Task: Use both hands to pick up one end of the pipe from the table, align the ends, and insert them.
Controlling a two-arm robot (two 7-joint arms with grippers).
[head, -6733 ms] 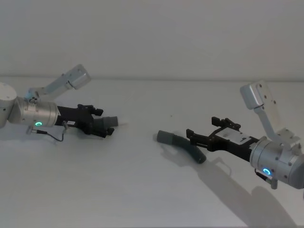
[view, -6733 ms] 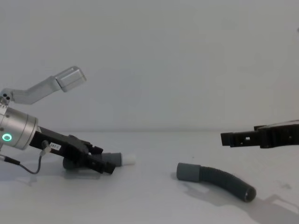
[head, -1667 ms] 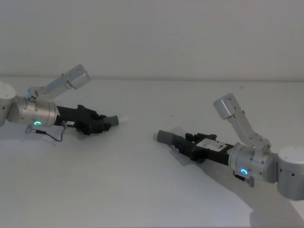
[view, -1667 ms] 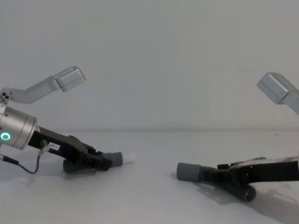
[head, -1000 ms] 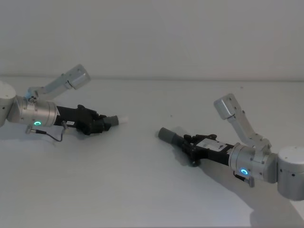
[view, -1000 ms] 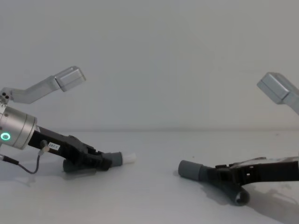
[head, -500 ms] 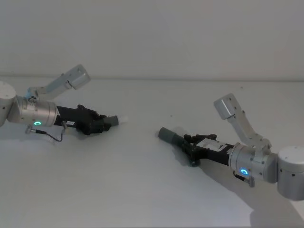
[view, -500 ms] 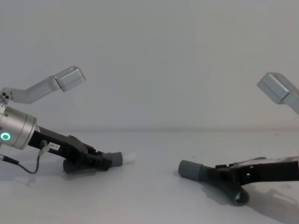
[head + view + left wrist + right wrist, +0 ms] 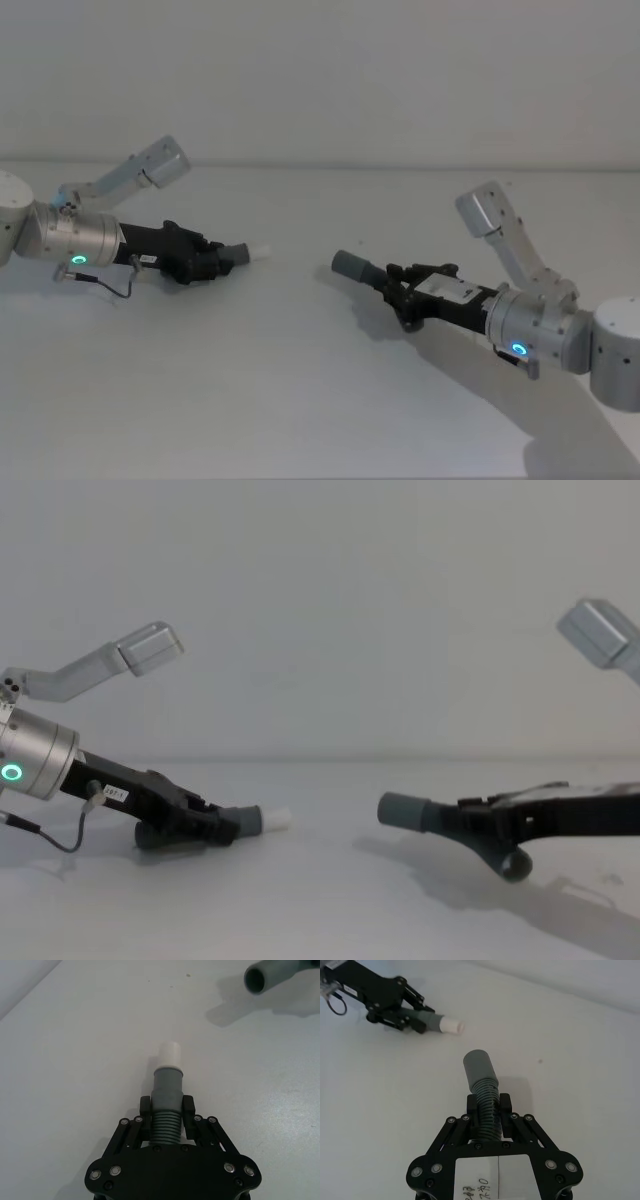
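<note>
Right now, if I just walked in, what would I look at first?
Two black grippers point at each other across the white table. The left gripper clamps the short hose piece, with its white tip facing the middle. The right gripper clamps the curved hose piece, with its grey cuff raised off the table and aimed toward that tip.
</note>
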